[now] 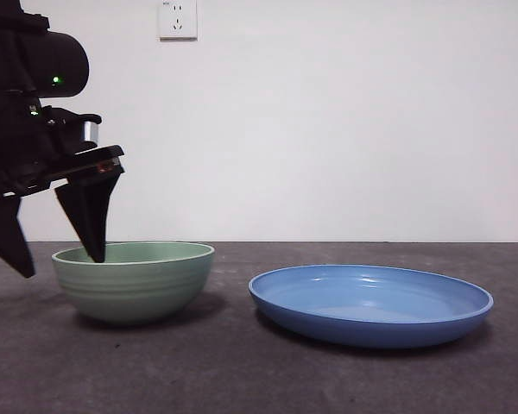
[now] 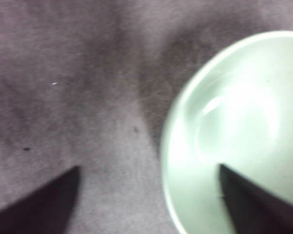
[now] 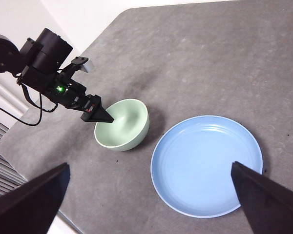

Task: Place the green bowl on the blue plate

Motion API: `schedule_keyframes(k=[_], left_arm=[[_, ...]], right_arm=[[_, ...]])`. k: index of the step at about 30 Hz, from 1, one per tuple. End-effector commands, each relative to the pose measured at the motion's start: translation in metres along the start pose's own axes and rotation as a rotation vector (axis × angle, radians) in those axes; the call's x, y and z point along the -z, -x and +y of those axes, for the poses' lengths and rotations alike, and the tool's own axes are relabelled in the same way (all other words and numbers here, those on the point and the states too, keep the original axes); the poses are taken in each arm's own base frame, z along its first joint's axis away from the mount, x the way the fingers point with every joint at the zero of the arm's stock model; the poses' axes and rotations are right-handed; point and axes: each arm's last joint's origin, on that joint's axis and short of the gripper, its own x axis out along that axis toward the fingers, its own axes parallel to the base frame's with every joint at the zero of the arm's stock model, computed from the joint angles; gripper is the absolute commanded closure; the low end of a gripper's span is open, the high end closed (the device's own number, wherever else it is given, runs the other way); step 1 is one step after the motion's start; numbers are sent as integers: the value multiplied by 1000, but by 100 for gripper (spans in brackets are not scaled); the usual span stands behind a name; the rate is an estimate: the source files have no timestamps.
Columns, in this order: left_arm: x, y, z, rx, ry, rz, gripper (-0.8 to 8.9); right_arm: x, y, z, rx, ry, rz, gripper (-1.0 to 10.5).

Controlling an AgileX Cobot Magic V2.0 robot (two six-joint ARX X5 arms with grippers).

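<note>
front view, nearest first: the dark grey bench (image 1: 242,379) fills the lower part of the frame. on it, at lower left, stands the green bowl (image 1: 135,280), upright; at lower right lies the blue plate (image 1: 371,304), apart from the bowl with a strip of bare bench between them. the plate holds nothing. at the left edge the left tool (image 1: 56,241) comes down from above with its two black jaws spread wide: one jaw tip dips just inside the bowl's near-left rim, the other hangs outside the wall, so the rim sits between them, not yet pinched. the left wrist view agrees: one jaw over the pale inside of the green bowl (image 2: 244,131), the other over bare bench (image 2: 63,97). the right tool (image 3: 151,204) waits high above, jaws apart and gripping nothing, looking down on bowl (image 3: 123,124) and plate (image 3: 207,163). behind all, a white wall with a socket (image 1: 177,17) at upper centre.

handling, as a judgement: the bowl looks like glazed ceramic, stiff, fairly heavy, smooth and chippable. the rim wall is the natural hold; a one-sided pinch may let it tilt or slip.
</note>
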Motion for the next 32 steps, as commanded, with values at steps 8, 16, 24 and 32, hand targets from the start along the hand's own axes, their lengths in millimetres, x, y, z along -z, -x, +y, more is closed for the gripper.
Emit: schedule_keyframes(k=[8,16,24,32], left_arm=[[-4,-6,-10,10,-14,12,675],[-6,-7,-11,13,-19,-1,808],[-5,-6,-11,12,-24,9,807],[-15,14,-15,8,13,45,805]], right_arm=[[-5,3,3,-8,14,-20,345],[-4,3,3,-11,13,-17,345],[-5,3,3,-11,23,-19,345],[-5,3,3,-11,22,-19,345]])
